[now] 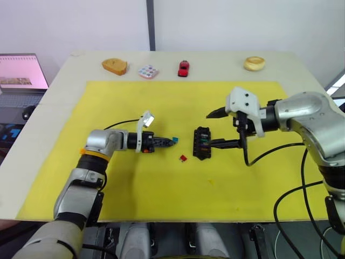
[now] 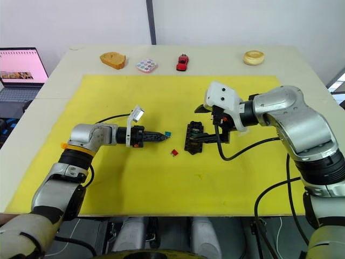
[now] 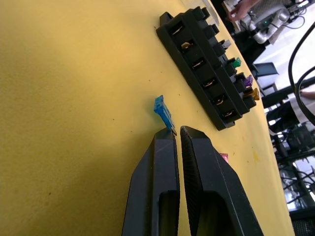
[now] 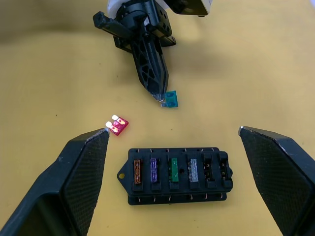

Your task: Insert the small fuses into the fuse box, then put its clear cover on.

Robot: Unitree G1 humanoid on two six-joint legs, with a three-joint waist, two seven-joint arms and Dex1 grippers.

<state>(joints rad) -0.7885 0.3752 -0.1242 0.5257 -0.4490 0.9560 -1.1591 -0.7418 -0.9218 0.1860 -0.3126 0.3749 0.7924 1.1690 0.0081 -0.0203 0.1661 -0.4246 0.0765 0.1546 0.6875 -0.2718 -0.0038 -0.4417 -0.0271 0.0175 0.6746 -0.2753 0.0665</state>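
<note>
Showing four seated fuses, fuse box (image 4: 174,176) between spread right end effector (image 4: 174,184) fingers.

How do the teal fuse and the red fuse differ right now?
The teal fuse is pinched by a blade at the tips of the left gripper; the red fuse lies loose on the yellow mat, touched by nothing. In the right wrist view the teal one sits farther from the fuse box, while the red one lies near its corner. Neither is in a slot yet; four slots are filled and two are empty.
</note>
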